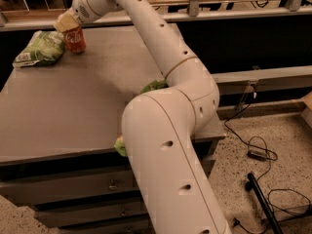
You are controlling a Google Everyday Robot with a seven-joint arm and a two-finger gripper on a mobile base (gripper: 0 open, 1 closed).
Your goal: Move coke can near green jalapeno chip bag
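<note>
The coke can point(75, 39), red with white lettering, stands upright at the far left of the table, just right of the pale green jalapeno chip bag point(41, 49), which lies flat. My gripper point(69, 27) reaches down from above and is opening around the top of the can. Its tan fingers point(63, 22) cover the can's silver top. The can's base is at or just above the table top; I cannot tell if it touches.
My white arm sweeps across the grey table point(73, 101) from the front right. A bright green bag point(154, 86) lies mostly hidden behind the arm near the table's right front. Drawers sit below. Cables point(258, 152) lie on the floor at right.
</note>
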